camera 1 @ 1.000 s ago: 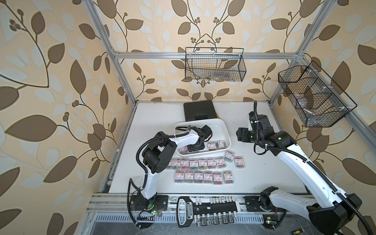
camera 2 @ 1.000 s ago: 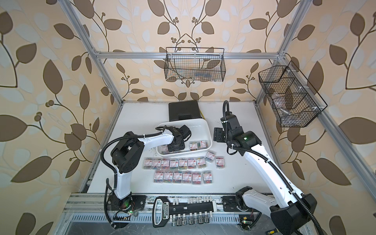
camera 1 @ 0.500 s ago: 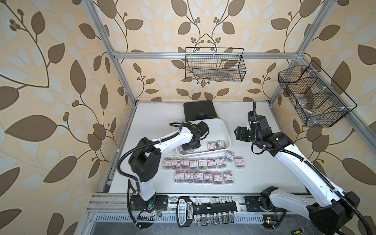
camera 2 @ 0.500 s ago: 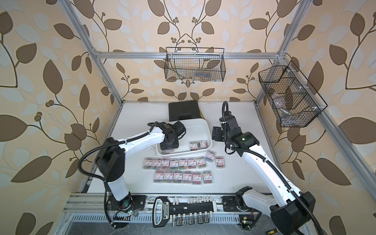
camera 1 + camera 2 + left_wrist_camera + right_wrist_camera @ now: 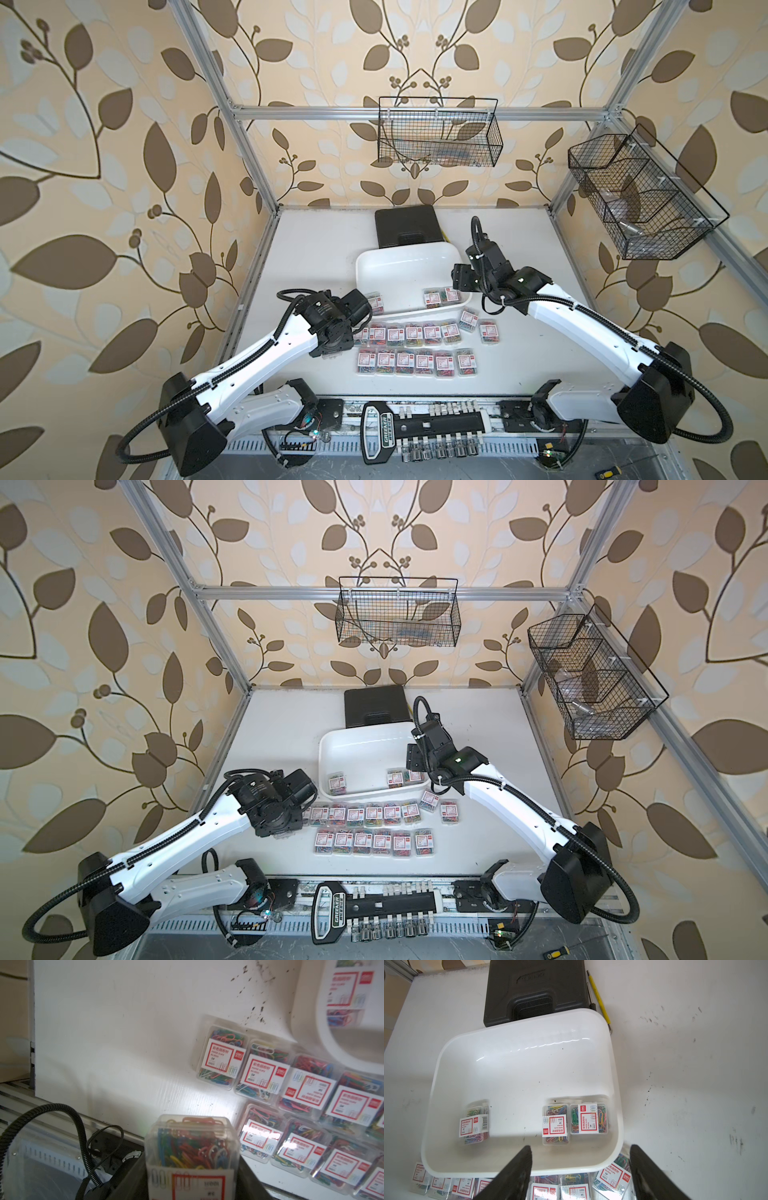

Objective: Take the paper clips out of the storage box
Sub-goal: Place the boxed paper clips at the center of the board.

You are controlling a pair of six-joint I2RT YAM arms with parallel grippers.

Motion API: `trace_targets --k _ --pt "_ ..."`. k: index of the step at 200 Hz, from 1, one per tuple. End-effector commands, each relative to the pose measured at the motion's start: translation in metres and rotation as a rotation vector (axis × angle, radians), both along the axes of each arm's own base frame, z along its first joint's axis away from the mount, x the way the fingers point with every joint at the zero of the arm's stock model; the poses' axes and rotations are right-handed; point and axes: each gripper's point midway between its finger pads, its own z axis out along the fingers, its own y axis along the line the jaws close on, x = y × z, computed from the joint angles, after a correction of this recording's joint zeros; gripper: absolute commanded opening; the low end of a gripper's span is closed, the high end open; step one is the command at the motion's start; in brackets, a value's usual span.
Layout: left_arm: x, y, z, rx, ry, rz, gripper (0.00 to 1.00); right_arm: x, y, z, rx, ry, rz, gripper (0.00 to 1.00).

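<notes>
The white storage box (image 5: pixel 407 251) (image 5: pixel 517 1028) sits mid-table in both top views. Three clear boxes of paper clips lie inside it: one by the left wall (image 5: pixel 474 1124) and two side by side (image 5: pixel 555 1124) (image 5: pixel 588 1119) near the right wall. Several more paper clip boxes form two rows (image 5: pixel 411 336) (image 5: pixel 374 841) on the table in front of it. My left gripper (image 5: pixel 192 1178) is shut on one paper clip box (image 5: pixel 192 1147), held well above the table at the rows' left end. My right gripper (image 5: pixel 580 1147) hangs open and empty over the storage box's near right rim.
A black hard case (image 5: pixel 407 226) lies behind the storage box, with a yellow pen-like tool (image 5: pixel 599 999) beside it. Black wire baskets hang on the back wall (image 5: pixel 438 133) and the right wall (image 5: pixel 640 199). A socket rail (image 5: pixel 415 428) runs along the front edge.
My left gripper has pulled back out of the storage box with a paper clip box, over to the rows' left end. My right gripper has edged toward the storage box.
</notes>
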Motion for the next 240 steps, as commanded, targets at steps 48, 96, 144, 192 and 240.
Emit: trace_targets --k 48,96,144,192,240 --pt "-0.019 -0.002 -0.041 -0.104 0.02 0.128 0.36 -0.003 0.019 0.003 -0.027 -0.01 -0.017 0.74" --pt "-0.016 -0.011 -0.068 -0.161 0.003 0.15 0.37 -0.011 0.014 -0.002 -0.038 0.005 -0.028 0.74" --pt "-0.001 -0.021 -0.086 -0.126 0.008 0.114 0.37 -0.011 0.015 -0.002 -0.047 0.015 -0.018 0.74" --pt "0.007 -0.028 -0.097 -0.104 0.026 0.063 0.38 -0.012 0.009 -0.003 -0.056 0.02 -0.021 0.74" --pt "0.009 -0.037 -0.105 -0.124 0.049 0.017 0.48 -0.011 0.007 -0.006 -0.058 0.026 -0.021 0.74"
